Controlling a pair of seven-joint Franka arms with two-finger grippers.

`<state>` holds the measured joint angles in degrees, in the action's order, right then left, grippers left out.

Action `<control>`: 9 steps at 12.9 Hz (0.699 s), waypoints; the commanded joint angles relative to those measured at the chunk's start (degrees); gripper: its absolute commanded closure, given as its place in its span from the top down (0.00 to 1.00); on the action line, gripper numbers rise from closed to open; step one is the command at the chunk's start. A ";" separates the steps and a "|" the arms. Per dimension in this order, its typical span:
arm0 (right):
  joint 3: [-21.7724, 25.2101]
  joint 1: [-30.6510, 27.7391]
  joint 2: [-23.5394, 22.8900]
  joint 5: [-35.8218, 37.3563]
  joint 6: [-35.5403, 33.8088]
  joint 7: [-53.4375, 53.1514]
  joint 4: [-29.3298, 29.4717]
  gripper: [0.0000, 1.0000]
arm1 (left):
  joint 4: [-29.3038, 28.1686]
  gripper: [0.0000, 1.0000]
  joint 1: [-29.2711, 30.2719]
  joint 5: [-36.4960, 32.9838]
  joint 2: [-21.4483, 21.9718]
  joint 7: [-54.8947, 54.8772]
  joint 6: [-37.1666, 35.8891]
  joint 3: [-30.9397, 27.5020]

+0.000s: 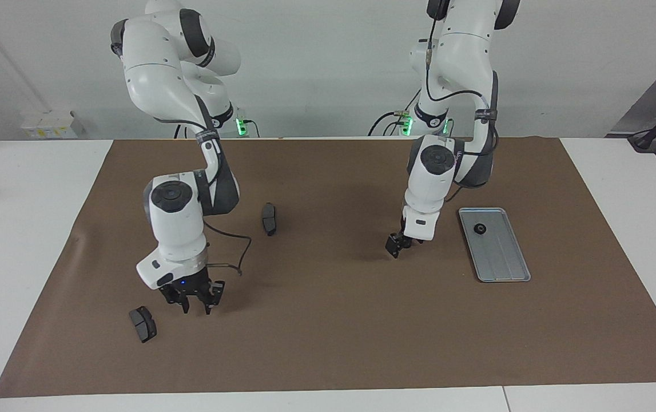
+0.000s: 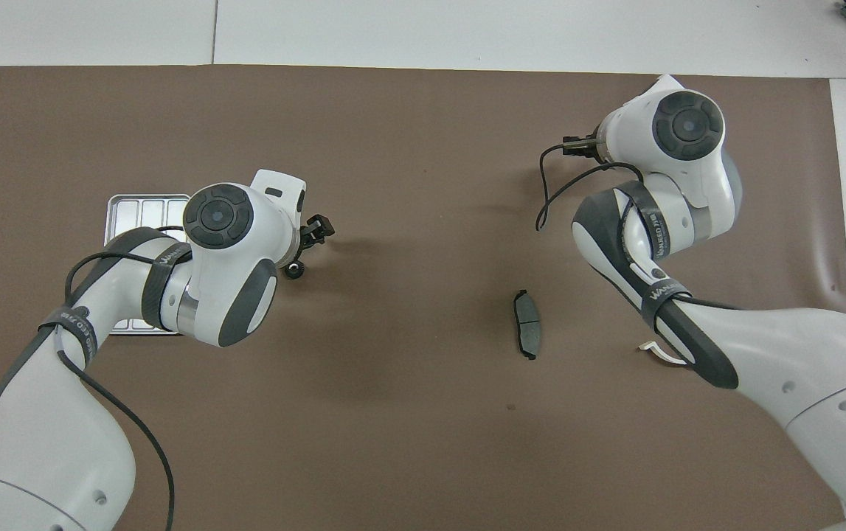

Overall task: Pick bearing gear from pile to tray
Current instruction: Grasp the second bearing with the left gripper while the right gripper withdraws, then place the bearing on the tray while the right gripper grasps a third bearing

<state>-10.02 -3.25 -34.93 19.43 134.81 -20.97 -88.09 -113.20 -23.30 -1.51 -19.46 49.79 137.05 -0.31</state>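
One gear (image 1: 480,229) already lies in the tray (image 1: 505,269), at the end nearer the robots; the tray sits toward the left arm's end of the tabletop (image 1: 328,343). The left claw (image 1: 396,247) hangs low over the brown mat beside the tray, toward the middle of the tabletop, and in the overhead view a second gear (image 2: 293,271) shows on the mat at about seven o'clock from that claw — close by, not gripped. Its fingers appear spread, with nothing between them. The right claw (image 1: 196,298) is down near the mat toward the right arm's end, fingers apart and empty as far as the facing view shows; a brake pad (image 1: 142,324) lies just beside it at about eight o'clock. Another brake pad (image 1: 269,218) lies near the middle of the mat, nearer the robots, untouched. No gear can be made out under the right claw, since the arm covers that spot from above. By my reading the task is partly done — one gear delivered, at least the one beside the left claw left to pick up and carry to the tray, and the left arm looks set to take it
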 commanded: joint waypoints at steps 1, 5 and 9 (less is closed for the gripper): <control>-1.23 -4.21 1.62 -0.44 -1.13 2.59 -1.99 0.54 | -2.29 0.86 -0.34 -1.12 1.62 1.45 -0.90 -0.49; -1.23 -7.74 1.79 -5.18 -1.04 4.80 -2.78 0.54 | -2.20 0.81 -0.25 -0.60 1.71 1.45 -2.92 -0.40; -1.23 -7.48 2.23 -7.65 -0.87 4.80 -4.89 0.53 | -2.29 0.71 -0.52 -0.24 1.71 1.54 -3.19 -0.40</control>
<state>-10.46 -10.13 -34.81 13.48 134.38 -17.28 -89.72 -114.23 -23.30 -1.51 -19.35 50.23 134.82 -0.32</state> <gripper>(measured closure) 0.467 0.203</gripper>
